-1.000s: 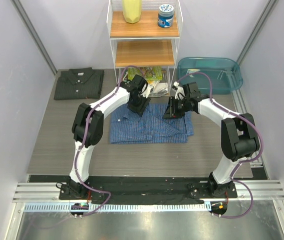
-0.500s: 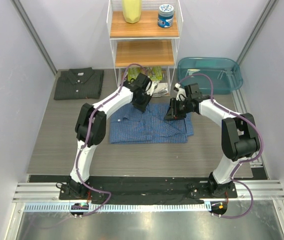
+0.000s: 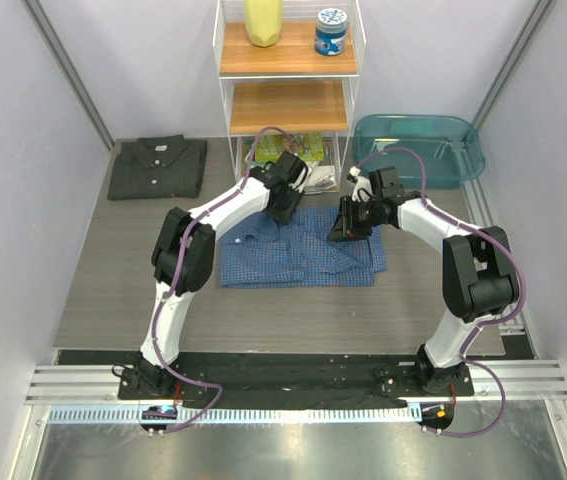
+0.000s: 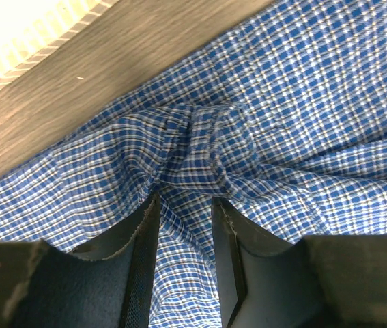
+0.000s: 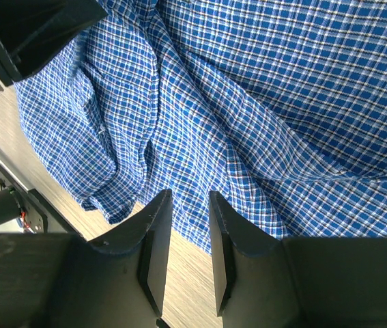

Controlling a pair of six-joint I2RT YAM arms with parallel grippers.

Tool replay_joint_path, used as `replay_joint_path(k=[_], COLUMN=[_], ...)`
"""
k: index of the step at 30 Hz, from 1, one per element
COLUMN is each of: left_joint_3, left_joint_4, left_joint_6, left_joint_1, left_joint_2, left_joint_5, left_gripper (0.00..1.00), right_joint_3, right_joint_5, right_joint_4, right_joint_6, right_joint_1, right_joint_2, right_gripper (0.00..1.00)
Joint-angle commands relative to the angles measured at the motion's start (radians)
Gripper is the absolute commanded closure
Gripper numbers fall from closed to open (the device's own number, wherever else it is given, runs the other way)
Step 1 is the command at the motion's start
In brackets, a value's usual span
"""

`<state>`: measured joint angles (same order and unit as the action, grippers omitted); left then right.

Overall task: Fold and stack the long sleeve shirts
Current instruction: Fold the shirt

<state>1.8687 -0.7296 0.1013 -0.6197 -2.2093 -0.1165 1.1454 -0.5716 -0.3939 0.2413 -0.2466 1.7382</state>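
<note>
The blue check long sleeve shirt (image 3: 298, 258) lies partly folded and rumpled at the table's middle. The dark charcoal shirt (image 3: 158, 167) lies folded at the far left. My left gripper (image 3: 285, 203) is over the blue shirt's far edge. In the left wrist view its jaws (image 4: 185, 198) stand parted, with a bunched fold of the check cloth (image 4: 200, 147) just beyond the tips. My right gripper (image 3: 344, 228) hovers over the shirt's far right part. Its jaws (image 5: 185, 195) are parted at the cloth's edge (image 5: 248, 123), with bare table seen between them.
A white wire shelf unit (image 3: 288, 90) stands at the back centre with a yellow object and a blue jar on top, and packets (image 3: 298, 150) at its foot. A teal plastic tub (image 3: 418, 148) sits at the back right. Grey walls close in both sides.
My left gripper has shifted a little toward the far edge of the blue shirt. The right arm has hardly moved.
</note>
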Motion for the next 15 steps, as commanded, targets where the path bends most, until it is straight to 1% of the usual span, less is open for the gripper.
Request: replay_joint_path(k=[1, 3, 7, 9, 11, 13, 15], left_joint_3=[-0.002, -0.009, -0.028, -0.034, -0.028, -0.013, 0.006], left_joint_4=[0.029, 0.024, 0.015, 0.016, 0.021, 0.006, -0.011], left_joint_6=[-0.017, -0.02, -0.046, -0.057, -0.084, -0.097, -0.141], left_joint_1=[0.002, 0.003, -0.005, -0.011, -0.011, -0.008, 0.001], left_joint_2=[0.062, 0.071, 0.131, 0.171, 0.189, 0.184, 0.159], left_joint_5=[-0.046, -0.035, 0.087, 0.098, 0.078, 0.048, 0.043], left_gripper=[0.64, 0.64, 0.66, 0.66, 0.67, 0.67, 0.69], right_joint_3=[0.007, 0.004, -0.004, -0.006, -0.009, -0.009, -0.007], right_joint_5=[-0.017, -0.019, -0.02, -0.024, -0.025, -0.028, -0.027], right_joint_4=[0.004, 0.006, 0.004, 0.004, 0.003, 0.004, 0.003], right_joint_6=[-0.005, -0.01, -0.014, -0.014, -0.016, -0.016, -0.016], right_joint_1=[0.003, 0.003, 0.003, 0.003, 0.003, 0.003, 0.003], right_joint_2=[-0.031, -0.028, -0.026, -0.025, -0.029, -0.031, -0.031], right_gripper=[0.66, 0.66, 0.66, 0.66, 0.66, 0.66, 0.66])
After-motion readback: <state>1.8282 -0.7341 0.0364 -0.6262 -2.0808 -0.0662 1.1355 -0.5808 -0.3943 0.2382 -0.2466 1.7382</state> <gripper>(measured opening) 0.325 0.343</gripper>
